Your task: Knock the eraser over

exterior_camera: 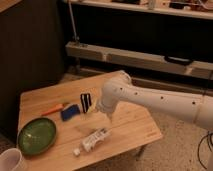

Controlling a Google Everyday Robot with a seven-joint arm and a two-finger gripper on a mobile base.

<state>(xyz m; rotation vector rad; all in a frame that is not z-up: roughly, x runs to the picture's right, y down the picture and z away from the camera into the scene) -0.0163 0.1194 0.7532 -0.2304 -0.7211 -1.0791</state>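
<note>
Beside the upright, striped rectangular eraser [86, 101] hangs the claw [96, 106].

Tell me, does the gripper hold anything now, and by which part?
Nothing seems to be held. The gripper points down beside the eraser, which stands upright on the table.

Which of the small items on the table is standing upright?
The striped eraser, beside the gripper; blue block, orange marker and toothpaste tube all lie flat.
</note>
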